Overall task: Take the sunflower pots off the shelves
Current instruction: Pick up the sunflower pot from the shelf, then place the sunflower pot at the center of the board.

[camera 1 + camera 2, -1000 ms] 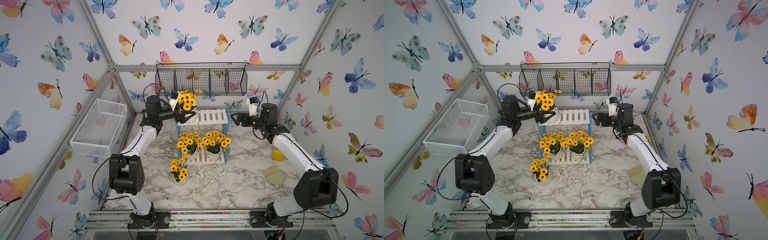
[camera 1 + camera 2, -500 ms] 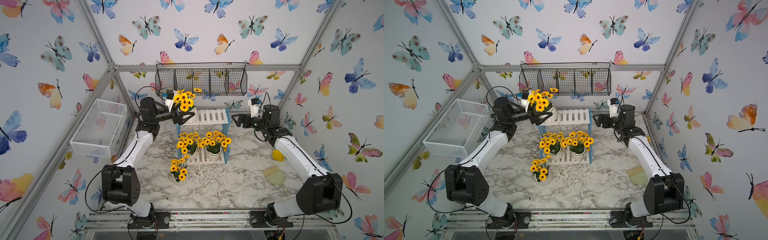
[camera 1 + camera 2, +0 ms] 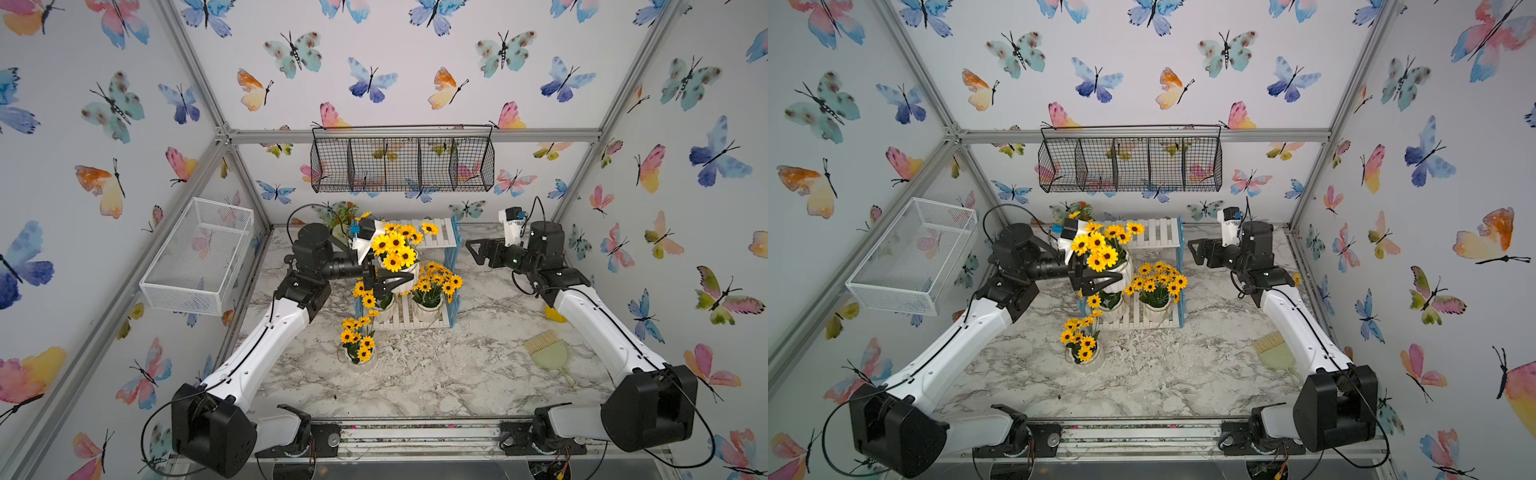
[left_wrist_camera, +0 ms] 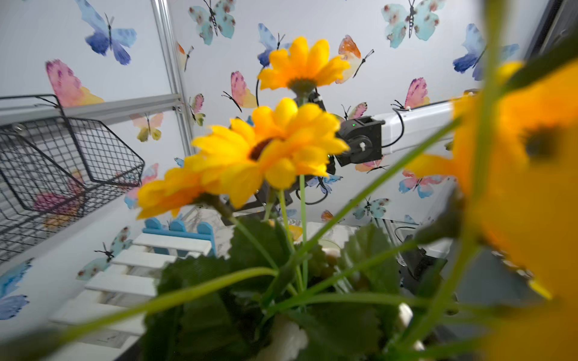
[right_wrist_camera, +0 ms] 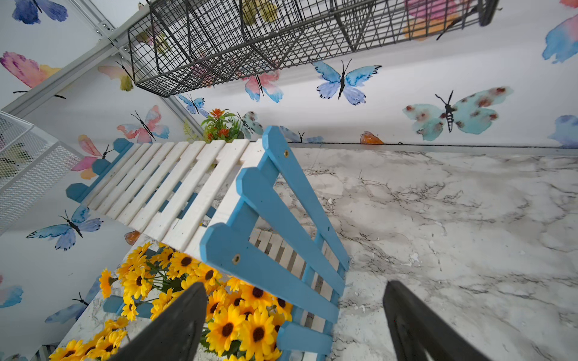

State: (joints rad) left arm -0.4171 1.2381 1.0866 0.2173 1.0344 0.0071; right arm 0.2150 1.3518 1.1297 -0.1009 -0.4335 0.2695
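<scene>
Left claw (image 3: 388,286) spread wide and clamped on the lifted pot (image 3: 399,259), which hangs over the left end of the shelf (image 3: 440,239) lower tier, just in front of the top board's edge. Two more pots (image 3: 432,291) sit on that tier. A fourth pot (image 3: 357,349) stands on the table (image 3: 478,365) before the shelf. Right claw (image 3: 473,251) released, empty, level with the top board. Bare marble separates it from the shelf's right frame.
</scene>
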